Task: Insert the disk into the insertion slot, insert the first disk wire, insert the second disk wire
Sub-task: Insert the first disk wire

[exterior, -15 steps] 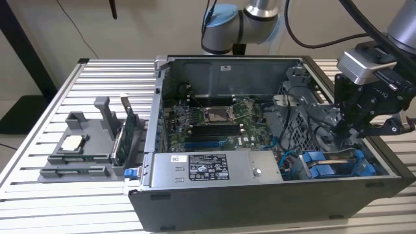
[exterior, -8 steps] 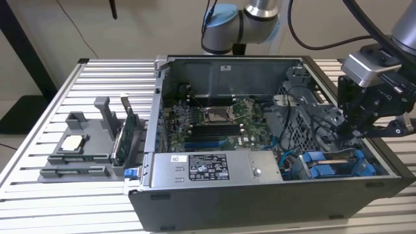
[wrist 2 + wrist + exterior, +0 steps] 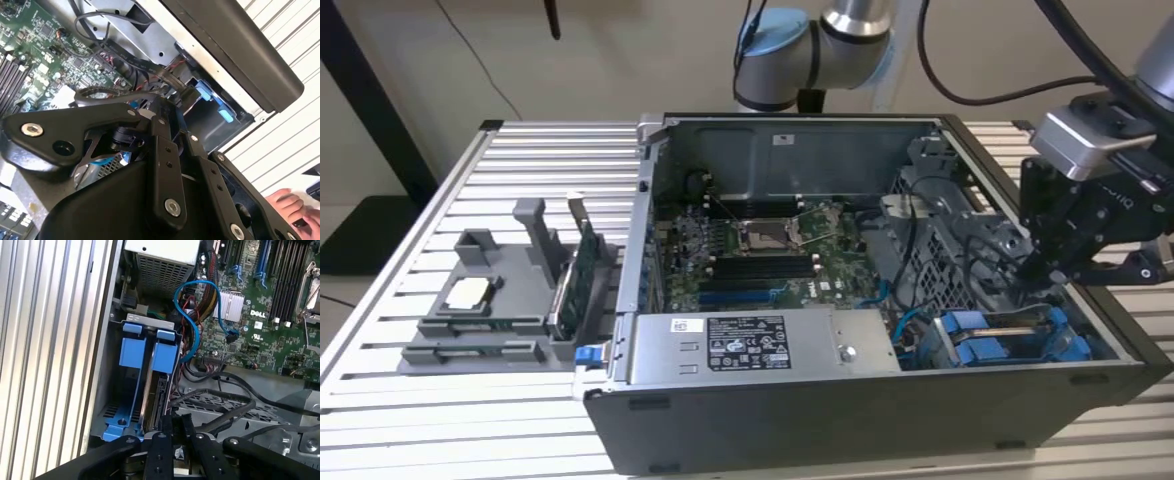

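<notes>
Surface: a pale slatted metal table (image 3: 454,420). It bears the open case (image 3: 854,425) and, at the exterior view's left, a grey stand (image 3: 494,300) with parts in its grooves.
Room: a plain beige wall (image 3: 627,50) behind the table, with a black post (image 3: 374,110) at the exterior view's left. The arm (image 3: 854,30) rises behind the case.
Case: lid off, showing the board (image 3: 761,250) and a labelled supply box (image 3: 747,345).
Bay: the slot (image 3: 107,390) is at the case corner toward the exterior view's right, beside the supply box.
Drive: the disk (image 3: 148,390) sits on edge in the slot, blue carrier around it.
Tool: the gripper (image 3: 1043,278) hangs just above the slot's inner end, among black cables (image 3: 235,405). It is nearly closed.
Person: in the second wrist view, a hand (image 3: 295,207) is over the slats outside the case.
</notes>
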Tool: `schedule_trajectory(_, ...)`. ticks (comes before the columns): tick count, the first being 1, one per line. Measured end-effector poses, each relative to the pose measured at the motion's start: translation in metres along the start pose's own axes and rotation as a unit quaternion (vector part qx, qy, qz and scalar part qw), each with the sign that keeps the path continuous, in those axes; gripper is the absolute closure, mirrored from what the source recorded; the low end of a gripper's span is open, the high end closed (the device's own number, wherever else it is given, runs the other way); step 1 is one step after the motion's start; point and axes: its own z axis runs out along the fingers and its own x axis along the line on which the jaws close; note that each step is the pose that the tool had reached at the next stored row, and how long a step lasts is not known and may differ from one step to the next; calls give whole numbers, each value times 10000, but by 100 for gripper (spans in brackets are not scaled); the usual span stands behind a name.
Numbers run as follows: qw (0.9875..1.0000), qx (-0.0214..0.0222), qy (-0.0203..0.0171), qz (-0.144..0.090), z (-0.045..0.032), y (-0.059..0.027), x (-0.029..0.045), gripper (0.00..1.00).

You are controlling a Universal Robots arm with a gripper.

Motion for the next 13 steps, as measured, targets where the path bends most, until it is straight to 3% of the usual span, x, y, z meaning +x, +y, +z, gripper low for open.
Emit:
schedule_trajectory(3, 10000, -39, -2, 11, 1, -28, 13, 81)
schedule_trajectory(7, 10000, -46, -2, 11, 2, -44, 17, 81)
schedule_trajectory(11, 9999, -103, 2, 35, 7, -73, 22, 81)
schedule_trajectory(13, 9999, -104, 8, 86, 10, -72, 28, 81)
